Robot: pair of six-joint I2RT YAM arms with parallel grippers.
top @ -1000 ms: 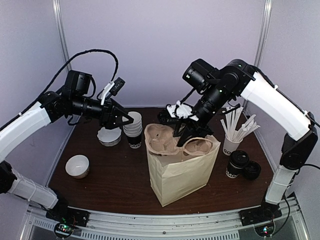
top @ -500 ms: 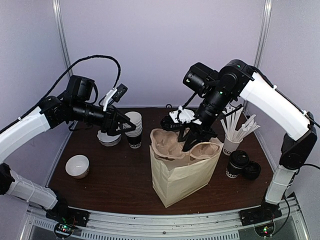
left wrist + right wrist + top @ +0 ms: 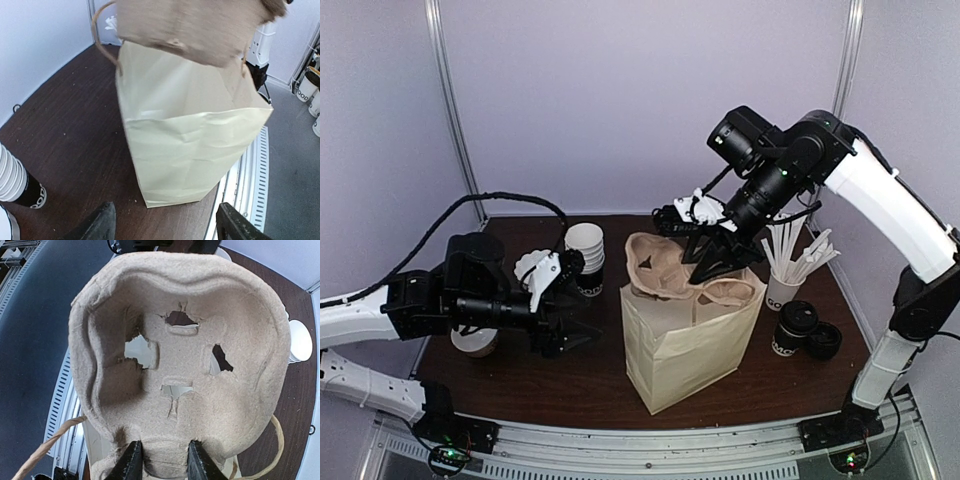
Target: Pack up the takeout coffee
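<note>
The takeout coffee [image 3: 791, 330], a black lidded cup, stands on the table at the right, apart from both grippers. My right gripper [image 3: 712, 258] [image 3: 161, 456] is shut on the middle of a tan pulp cup carrier [image 3: 665, 272] [image 3: 185, 355], which it holds tilted over the mouth of the paper bag [image 3: 685, 345] [image 3: 190, 150]. My left gripper [image 3: 570, 336] [image 3: 165, 220] hangs well above the table just left of the bag, open, with nothing between its fingers.
A stack of unlidded cups [image 3: 586, 255] [image 3: 15, 180] stands behind the left gripper. A white cup with sticks [image 3: 782, 288] and a loose black lid [image 3: 823, 340] sit near the coffee. A white bowl [image 3: 472, 342] is half hidden under the left arm.
My left arm has dropped from beside the cup stack to the bag's left side. My right gripper has raised the carrier and shifted it slightly right.
</note>
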